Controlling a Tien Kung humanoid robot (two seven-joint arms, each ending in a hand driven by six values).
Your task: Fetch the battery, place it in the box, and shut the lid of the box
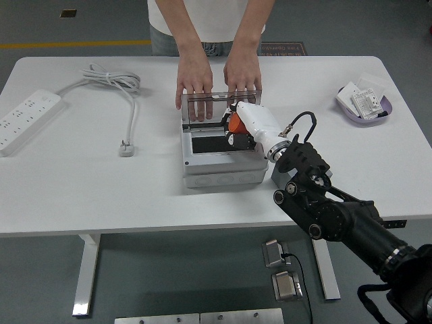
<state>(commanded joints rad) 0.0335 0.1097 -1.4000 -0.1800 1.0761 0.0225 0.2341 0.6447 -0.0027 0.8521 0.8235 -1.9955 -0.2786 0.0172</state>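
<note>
Right hand (237, 127) — battery (233, 124) over box (221, 159)

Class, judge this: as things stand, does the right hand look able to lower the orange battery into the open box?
Probably yes: the right hand holds the battery above the box opening, and the person's hands rest behind the raised lid.

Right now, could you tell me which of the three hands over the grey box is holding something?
The robot's right hand, white with black joints, grips the orange battery above the box. The person's hands lie flat and empty behind the raised clear lid.
</note>
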